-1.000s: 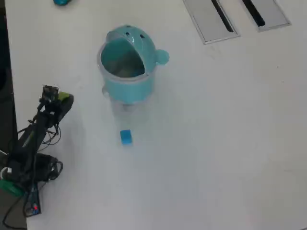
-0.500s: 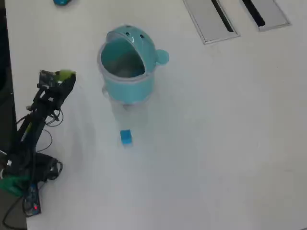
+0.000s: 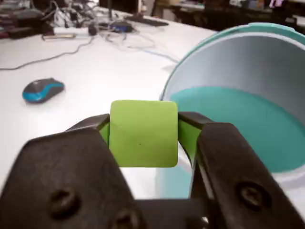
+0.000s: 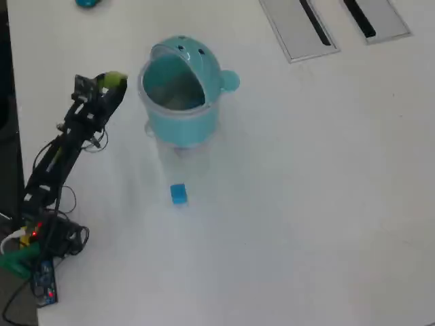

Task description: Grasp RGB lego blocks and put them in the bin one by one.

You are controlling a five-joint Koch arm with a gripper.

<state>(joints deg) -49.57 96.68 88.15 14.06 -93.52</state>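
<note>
The gripper [image 3: 143,138] pinched the green block [image 3: 143,133] beside the open bin [image 4: 178,102]; the blue block [image 4: 178,194] lay unpicked, red unseen

The yellow-green block [image 3: 143,133] fills the lower middle of the wrist view — a smooth, rounded-cornered cube, pinched between the two black jaws of the gripper [image 3: 143,136], held clear of the table. In the overhead view it shows at upper left, just left of the bin [image 4: 182,109]. The bin is teal and round, standing upright, its domed lid with two dot eyes flipped open. The blue block [image 4: 178,193] lies on the table below the bin — well apart, near frame centre-left.
</note>
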